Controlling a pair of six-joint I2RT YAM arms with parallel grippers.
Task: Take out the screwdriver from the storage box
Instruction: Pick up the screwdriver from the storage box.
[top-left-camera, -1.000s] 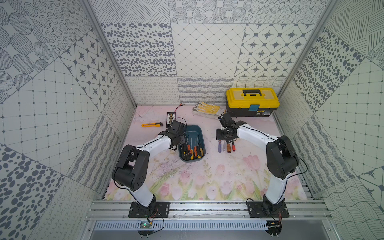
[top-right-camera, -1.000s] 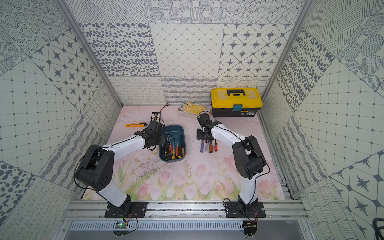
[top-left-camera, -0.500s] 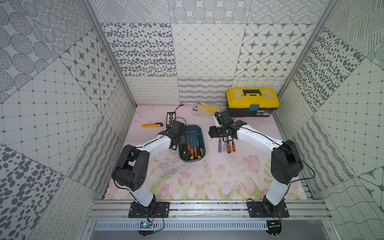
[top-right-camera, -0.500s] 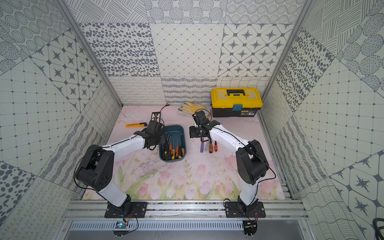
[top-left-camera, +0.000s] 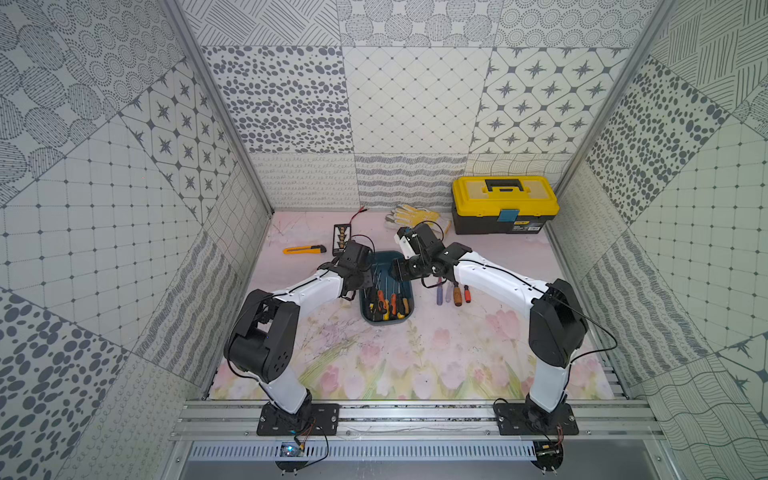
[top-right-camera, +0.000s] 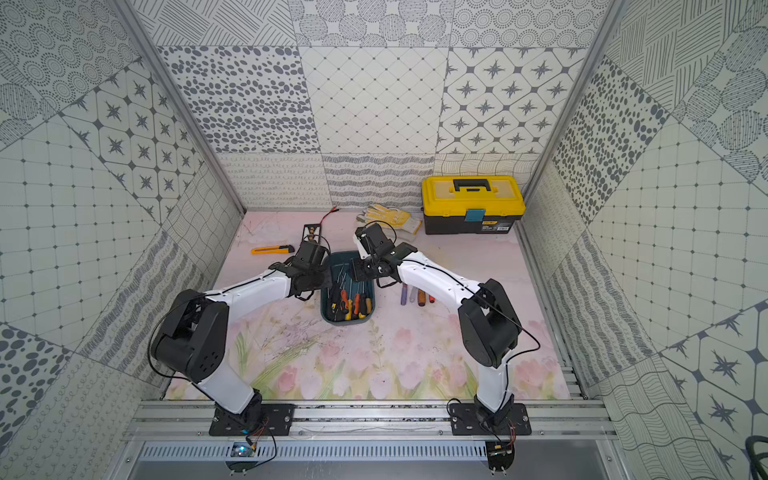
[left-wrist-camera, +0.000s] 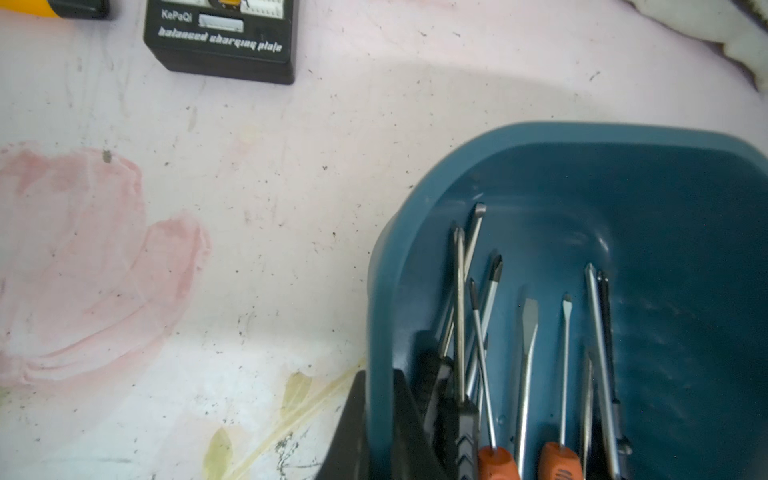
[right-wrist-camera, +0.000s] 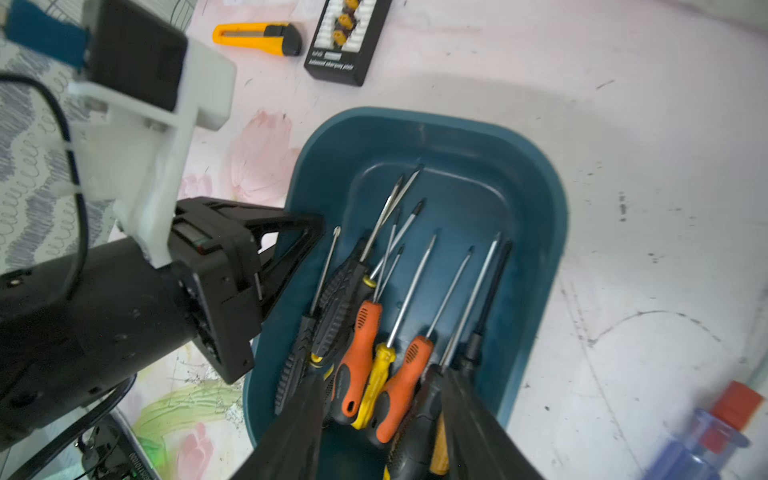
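r. hand (right-wrist-camera: 382, 374), jaws apart & empty, has moved off the 4 laid-out drivers (top-left-camera: 453, 293) on surface (top-left-camera: 415, 353) to above the screwdrivers (right-wrist-camera: 361, 332) left in storage box (right-wrist-camera: 540, 208). next pick likely pending. l. hand (left-wrist-camera: 380, 395) clenched on box wall, steadying it.

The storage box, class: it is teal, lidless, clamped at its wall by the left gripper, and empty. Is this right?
Not empty: the storage box holds several screwdrivers, handles and shafts lying side by side, as the right wrist view shows. The rest stands: it is teal, lidless and clamped at its wall by the left gripper.
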